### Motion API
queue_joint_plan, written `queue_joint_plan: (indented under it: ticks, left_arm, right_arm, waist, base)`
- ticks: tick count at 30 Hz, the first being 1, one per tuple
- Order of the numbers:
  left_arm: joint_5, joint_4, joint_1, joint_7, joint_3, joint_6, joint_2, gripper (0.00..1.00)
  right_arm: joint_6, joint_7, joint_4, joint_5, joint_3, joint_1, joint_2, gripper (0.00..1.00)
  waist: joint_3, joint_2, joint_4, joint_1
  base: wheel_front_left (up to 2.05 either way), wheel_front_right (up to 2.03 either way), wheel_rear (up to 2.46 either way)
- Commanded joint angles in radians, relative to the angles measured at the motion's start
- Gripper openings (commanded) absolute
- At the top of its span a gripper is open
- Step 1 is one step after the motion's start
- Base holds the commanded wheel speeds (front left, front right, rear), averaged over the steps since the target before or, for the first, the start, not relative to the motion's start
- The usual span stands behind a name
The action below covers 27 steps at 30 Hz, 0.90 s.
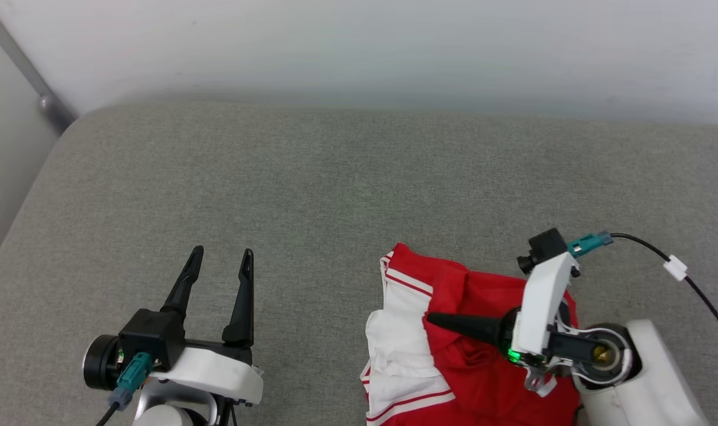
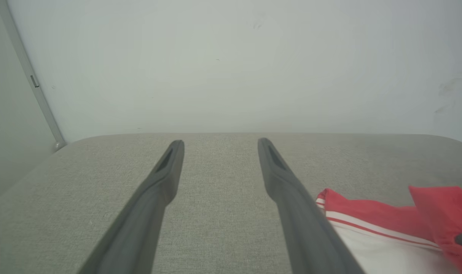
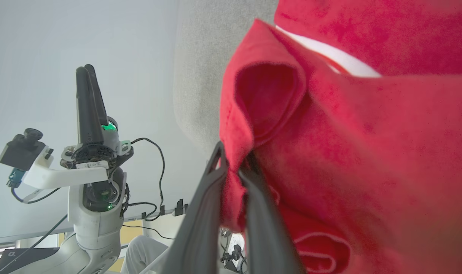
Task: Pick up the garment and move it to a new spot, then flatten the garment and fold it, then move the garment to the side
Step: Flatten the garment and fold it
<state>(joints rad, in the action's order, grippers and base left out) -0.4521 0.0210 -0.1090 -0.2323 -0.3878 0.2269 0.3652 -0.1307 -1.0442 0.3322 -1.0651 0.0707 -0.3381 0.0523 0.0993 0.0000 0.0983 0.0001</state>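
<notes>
The garment (image 1: 471, 378) lies crumpled on the grey padded surface (image 1: 311, 195), at the right part of its near edge. Its near end is cut off by the bottom of the head view, and the right arm's wrist covers part of its right side. No letters or number can be made out among the folds. In the left wrist view only a corner of it (image 2: 368, 213) shows, at the lower right.

The visible heap runs roughly from the near edge away toward the wall, but with so much bunched and cut off, its true long axis cannot be told. A white sleeve (image 1: 394, 343) with red-striped trim lies on its left side, toward the middle of the surface.

The right gripper (image 1: 433, 320) lies nearly level, fingers pointing left across the garment; the right wrist view shows its fingers pinched on a raised fold of red cloth (image 3: 234, 160).

The left gripper (image 1: 223, 253) hovers near the left part of the near edge, well apart from the garment, fingers spread wide and pointing toward the wall (image 2: 220, 142) — nothing between them.
</notes>
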Motion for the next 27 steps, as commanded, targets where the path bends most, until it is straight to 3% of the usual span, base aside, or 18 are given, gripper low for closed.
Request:
queue_joint_plan:
  ticks: [1, 5, 6, 7, 12, 15, 17, 24, 27]
  left_arm:
    - [0.0, -0.005, -0.011, -0.006, -0.006, -0.004, -0.007, 1.0]
    - [-0.003, -0.015, -0.017, -0.01, -0.007, -0.009, -0.01, 1.0]
    - [-0.004, -0.017, -0.019, -0.011, -0.006, -0.011, -0.011, 1.0]
    - [-0.004, -0.021, -0.02, -0.011, -0.006, -0.012, -0.013, 1.0]
    - [-0.006, -0.035, -0.012, -0.018, -0.002, -0.013, -0.015, 1.0]
    - [-0.008, -0.041, 0.003, -0.021, -0.001, -0.011, -0.013, 1.0]
    - [-0.008, -0.043, 0.004, -0.021, -0.001, -0.011, -0.013, 1.0]
    - [-0.013, -0.052, 0.023, -0.026, 0.012, 0.0, -0.006, 1.0]
    - [-0.013, -0.046, 0.042, -0.026, 0.025, 0.009, -0.002, 1.0]
  right_arm:
    - [0.0, 0.074, 0.02, -0.025, 0.069, -0.031, -0.002, 0.0]
    - [0.0, 0.199, 0.082, -0.046, 0.196, -0.055, -0.002, 0.0]
    - [0.0, 0.227, 0.099, -0.029, 0.218, -0.065, -0.002, 0.39]
    - [0.0, 0.25, 0.116, -0.012, 0.236, -0.075, -0.002, 1.0]
    - [0.0, 0.333, 0.132, 0.058, 0.295, -0.105, 0.004, 1.0]
    - [0.0, 0.462, 0.032, 0.211, 0.34, -0.112, 0.111, 1.0]
    - [0.0, 0.499, 0.011, 0.24, 0.34, -0.1, 0.128, 1.0]
    - [0.0, 0.771, -0.062, 0.555, 0.194, 0.002, 0.271, 1.0]
    - [0.0, 0.857, -0.083, 0.667, 0.1, 0.075, 0.282, 1.0]
  waist:
    - [0.0, 0.0, 0.012, -0.0001]
    - [-0.002, 0.0, 0.023, -0.0001]
    - [-0.002, 0.0, 0.024, -0.0001]
    - [-0.002, 0.0, 0.025, -0.0001]
    - [-0.007, 0.0, 0.015, -0.0001]
    - [-0.023, 0.0, -0.012, -0.0001]
    - [-0.026, 0.0, -0.018, -0.0001]
    - [-0.048, 0.0, -0.064, -0.0001]
    - [-0.054, 0.0, -0.084, -0.0001]
  base:
    - [0.0, 0.0, 0.0]
    - [0.0, 0.0, 0.0]
    - [0.0, 0.0, 0.0]
    - [0.0, 0.0, 0.0]
    - [0.0, 0.0, 0.0]
    - [0.0, 0.0, 0.0]
    - [0.0, 0.0, 0.0]
    - [0.0, 0.0, 0.0]
    - [0.0, 0.0, 0.0]
